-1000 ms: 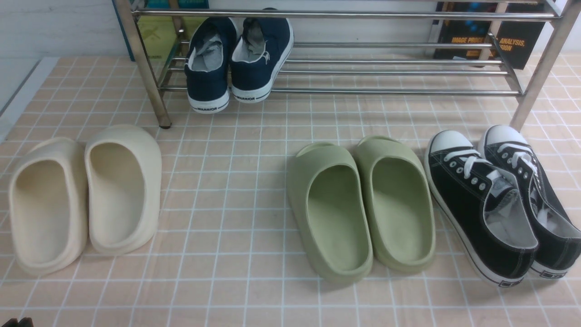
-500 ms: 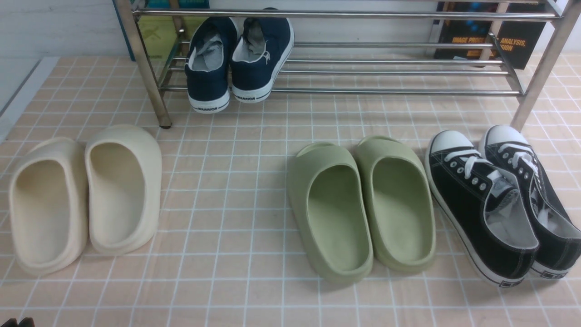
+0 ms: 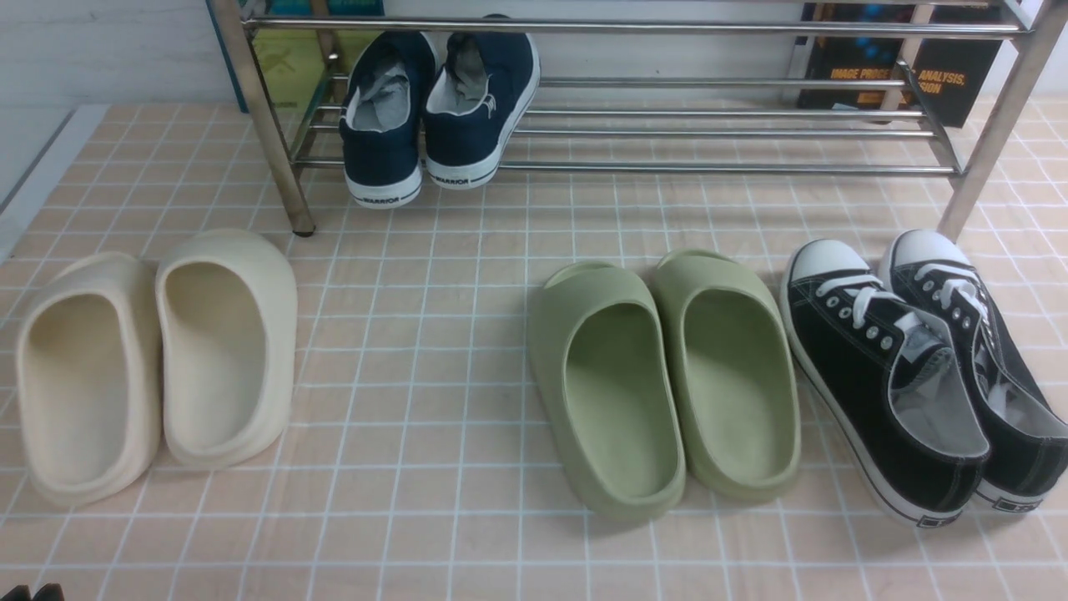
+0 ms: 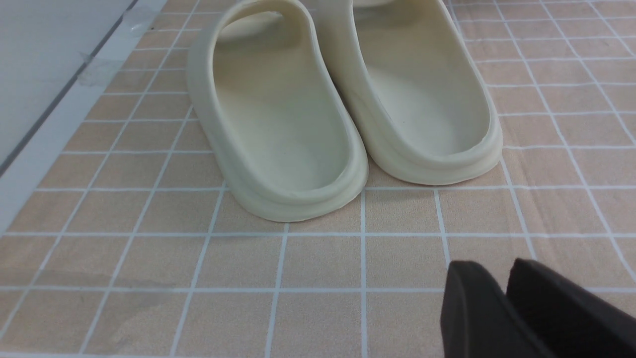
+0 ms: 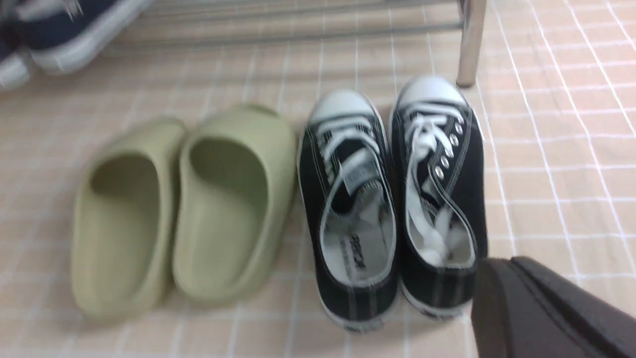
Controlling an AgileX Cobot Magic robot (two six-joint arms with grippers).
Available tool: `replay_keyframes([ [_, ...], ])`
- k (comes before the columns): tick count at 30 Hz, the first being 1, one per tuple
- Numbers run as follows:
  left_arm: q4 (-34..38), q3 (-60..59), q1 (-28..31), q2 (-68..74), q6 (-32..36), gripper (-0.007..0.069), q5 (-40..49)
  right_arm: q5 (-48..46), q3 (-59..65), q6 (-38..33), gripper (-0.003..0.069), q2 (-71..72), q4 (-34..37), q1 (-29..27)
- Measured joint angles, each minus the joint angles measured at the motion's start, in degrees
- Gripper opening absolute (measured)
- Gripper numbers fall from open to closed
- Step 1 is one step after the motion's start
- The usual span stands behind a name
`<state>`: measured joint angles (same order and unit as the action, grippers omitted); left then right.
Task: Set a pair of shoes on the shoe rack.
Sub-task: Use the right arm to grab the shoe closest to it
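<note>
Shoes: 2 black lace-up shoes point(image 3: 884, 392) side by side on the worktop point(image 3: 417, 501), far to the right, not on the rack yet.
Rack: shoe rack point(image 3: 717, 167) just behind them, its right leg close by the white toe caps, blue shoes point(image 3: 434, 108) sitting at its left end.
Long way of the shoes: toes toward the rack, heels toward the robot, toes leaning a little to the left.
Right pincer point(image 5: 507, 271): clenched, holding nothing, close to the heel end of the black shoes.
Left pincer point(image 4: 507, 268): in front of the cream slides point(image 4: 348, 99), well apart from the black shoes; cannot tell if released or clenched.
Nearer arm: right, by far.
Likely way to go: forward from the right pincer to the heels, then straight on to the rack bars.
Watch out: green slides point(image 3: 667, 376) just beside the left black shoe, easy to bump.
</note>
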<state>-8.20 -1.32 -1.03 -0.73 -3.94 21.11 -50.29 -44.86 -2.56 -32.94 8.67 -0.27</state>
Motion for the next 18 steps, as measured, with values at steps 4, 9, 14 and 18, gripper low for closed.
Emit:
replay_keyframes([
  [4, -0.1, 0.0, 0.0, 0.0, 0.0, 0.0146, 0.0, -13.0, -9.5, -7.9, -0.0019, -11.3, 0.5, 1.0],
  [9, -0.1, 0.0, 0.0, 0.0, 0.0, 0.0146, 0.0, -16.9, -14.6, -10.6, -0.0017, -25.2, 1.4, 8.8],
  [14, -0.1, 0.0, 0.0, 0.0, 0.0, 0.0146, 0.0, -16.2, -16.2, -8.7, 0.0022, -35.6, -1.1, 15.8],
  [18, -0.1, 0.0, 0.0, 0.0, 0.0, 0.0148, 0.0, -14.7, -17.8, -5.3, 0.0137, -42.9, -5.0, 18.4],
])
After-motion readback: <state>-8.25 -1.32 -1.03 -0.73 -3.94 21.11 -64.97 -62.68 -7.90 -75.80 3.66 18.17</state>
